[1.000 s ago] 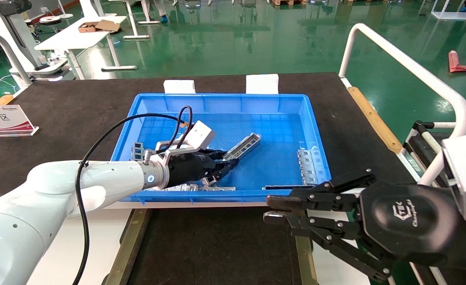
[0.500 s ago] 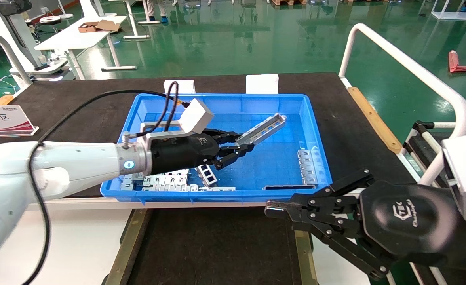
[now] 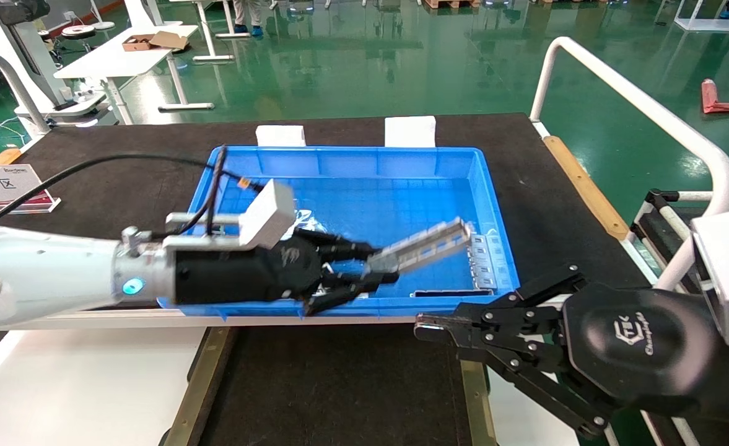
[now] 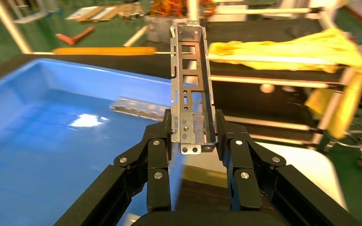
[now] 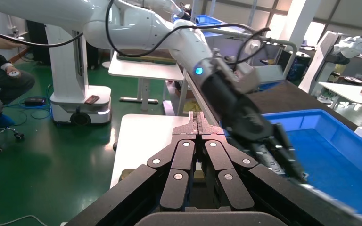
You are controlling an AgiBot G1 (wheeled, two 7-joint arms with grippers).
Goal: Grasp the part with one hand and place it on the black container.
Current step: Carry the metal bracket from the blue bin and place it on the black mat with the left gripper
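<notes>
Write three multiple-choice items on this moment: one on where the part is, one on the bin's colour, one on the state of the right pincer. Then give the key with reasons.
1. Where is the part?
A. Flat on the bin floor
B. Held in the left pincer above the bin's near right area
C. On the black container

2. What colour is the bin with the loose metal pieces?
A. Blue
B. Red
C. White

3. How does the right pincer stand?
A. Shut on the part
B. Wide open over the bin
C. Shut and empty, beside the bin's near right corner

Key: 1 B, the left wrist view shows the fingers clamped on the channel's side walls. 2 A, its walls and floor are blue. 3 C, the right wrist view shows the fingertips meeting with nothing between them.
</notes>
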